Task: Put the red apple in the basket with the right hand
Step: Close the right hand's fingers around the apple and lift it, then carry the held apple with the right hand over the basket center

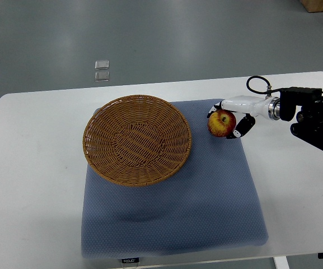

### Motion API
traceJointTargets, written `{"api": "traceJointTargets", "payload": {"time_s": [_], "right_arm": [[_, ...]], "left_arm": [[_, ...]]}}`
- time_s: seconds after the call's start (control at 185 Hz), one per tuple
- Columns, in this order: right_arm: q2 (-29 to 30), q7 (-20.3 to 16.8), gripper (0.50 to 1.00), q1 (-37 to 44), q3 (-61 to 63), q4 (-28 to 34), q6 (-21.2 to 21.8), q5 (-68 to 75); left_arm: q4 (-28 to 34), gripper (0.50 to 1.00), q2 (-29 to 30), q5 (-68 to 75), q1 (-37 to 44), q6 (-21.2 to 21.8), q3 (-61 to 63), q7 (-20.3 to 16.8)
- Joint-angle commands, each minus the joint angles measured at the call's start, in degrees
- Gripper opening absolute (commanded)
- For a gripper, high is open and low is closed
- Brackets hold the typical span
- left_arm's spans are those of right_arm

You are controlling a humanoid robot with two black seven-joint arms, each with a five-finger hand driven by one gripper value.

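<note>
Red apple point(221, 123) sits clasped in the right hand point(232, 119), fingers curled round it, over the blue mat point(206, 196) just right of the wicker basket point(137, 139) on the white worktop point(32, 185).

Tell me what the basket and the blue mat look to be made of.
Basket: woven wicker or rattan, judging by the tan interlaced strands, matte. Mat: probably soft fabric or foam, with a fine dotted texture and slight dents; exact material unclear.
</note>
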Motion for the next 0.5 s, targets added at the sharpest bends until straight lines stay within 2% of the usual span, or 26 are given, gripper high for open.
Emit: {"api": "traceJointTargets", "payload": {"time_s": [0.0,0.216,0.356,0.362,0.497], "right_arm": [[0.1,0.1,0.578,1.6,0.3,0.1,-0.6,0.1],[0.2,0.7,0.578,5.7,0.4,0.9,-0.6,0.7],[2.3,1.2,0.582,9.9,0.2,0.9,0.0,0.8],[4.3,1.2,0.592,11.3,0.1,0.9,0.1,0.8],[9.9,1.3,0.609,14.1,-1.5,1.0,0.5,0.4]], "left_arm": [[0.0,1.0,0.0,0.0,-0.1,0.0,0.0,0.0],[0.0,1.0,0.0,0.0,-0.1,0.0,-0.1,0.0],[-0.2,1.0,0.0,0.0,-0.1,0.0,0.0,0.0],[-0.2,1.0,0.0,0.0,-0.1,0.0,0.0,0.0],[-0.4,1.0,0.0,0.0,-0.1,0.0,-0.1,0.0]]}}
